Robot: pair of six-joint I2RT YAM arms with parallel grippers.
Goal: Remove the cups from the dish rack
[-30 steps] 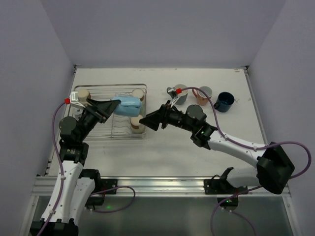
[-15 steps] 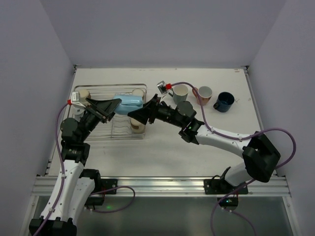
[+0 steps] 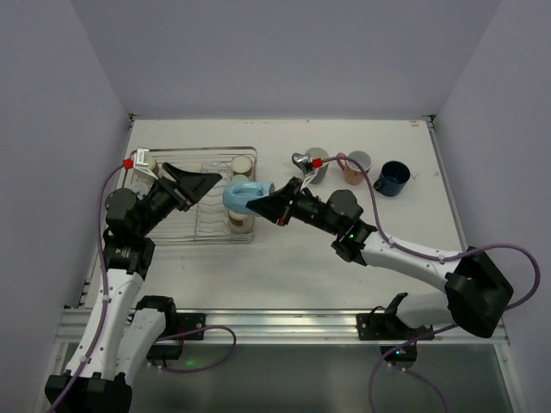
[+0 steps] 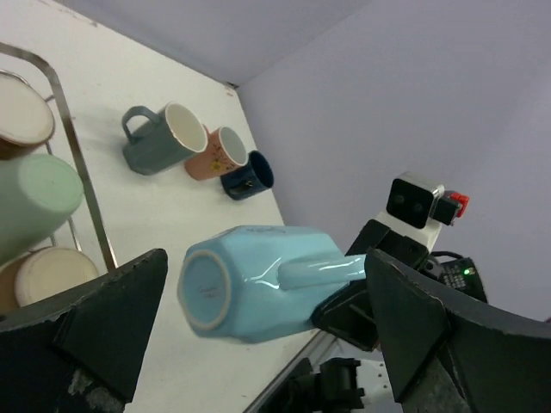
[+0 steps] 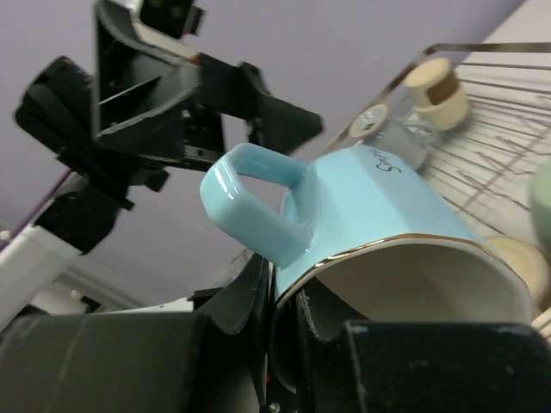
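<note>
- The right arm [image 3: 405, 254] is stretched high above the table [image 3: 301, 267], reaching left to the right end of the rack [image 3: 189, 151].
- The right claw [image 3: 265, 204] is nearly closed, pinching the blue mug [image 3: 239, 193] by its rim next to the handle. One finger is inside the mouth and one is outside.
- The blue mug is in the air, tipped on its side over the rack's right end, with its base facing the left claw [image 3: 207, 182].
- The left arm [image 3: 120, 249] is folded up, with its wrist angled over the rack.
- The left claw is spread wide. Its fingers are clear of the blue mug, which is beyond their tips, and it holds nothing.
- A green tumbler [image 4: 34, 202] and beige tumblers [image 3: 244, 163] sit in the rack.
- The grey mug [image 3: 317, 169], pink mug [image 3: 355, 166] and navy mug [image 3: 394, 177] stand on the table to the right of the rack.
</note>
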